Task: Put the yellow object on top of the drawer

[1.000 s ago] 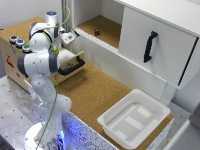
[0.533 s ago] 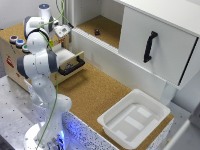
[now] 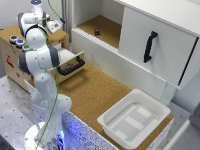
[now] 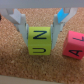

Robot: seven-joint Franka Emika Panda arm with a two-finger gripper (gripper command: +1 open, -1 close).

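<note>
The yellow object (image 4: 40, 45) is a lettered block. My gripper (image 4: 40, 33) is shut on it, with one finger against each side. Its underside sits at or just above a brown cork surface (image 4: 20, 62). A pink lettered block (image 4: 73, 45) rests on the same cork right beside it. In the exterior view my gripper (image 3: 54, 25) hangs over the back of the drawer (image 3: 35, 37), a small light-wood cabinet with a cork top at the exterior view's left. The yellow block is hidden there by the hand. The pull-out drawer (image 3: 70, 67) stands open, showing its black handle.
Blue, red and green round pieces (image 3: 20, 42) sit on the cabinet top near its left edge. A large white cabinet (image 3: 155, 42) with a black handle fills the exterior view's right. A white plastic tub (image 3: 132, 120) stands on the cork floor (image 3: 95, 95).
The arm has swung from above the open pull-out drawer back and to the exterior view's left. The gripper now stands over the cabinet's cork top.
</note>
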